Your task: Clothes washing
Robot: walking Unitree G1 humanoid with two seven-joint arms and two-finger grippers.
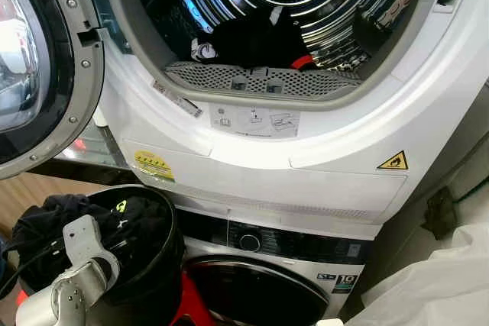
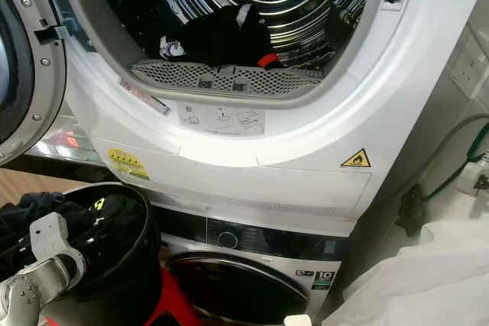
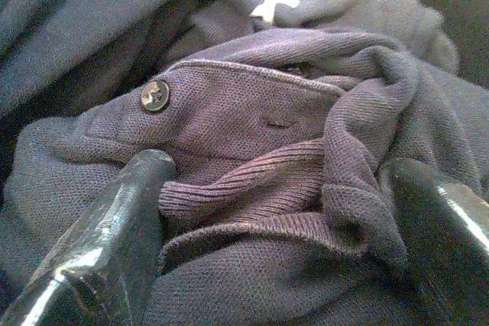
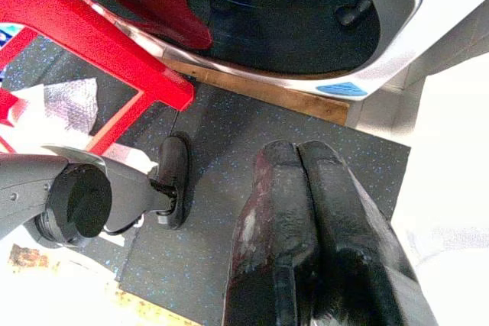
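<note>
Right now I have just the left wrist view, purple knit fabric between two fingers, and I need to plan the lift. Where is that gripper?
Observer: The left gripper is down in a black basket of dark clothes, fingers open.
Operator: Is the dryer ready?
Observer: Its door is swung open; dark laundry lies in the drum.
Operator: And my other arm?
Observer: The right gripper hangs shut above the speckled floor mat.

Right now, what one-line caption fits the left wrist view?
Open left pincer pressed into a dark polo shirt, fingers straddling its ribbed collar beside a button.
</note>
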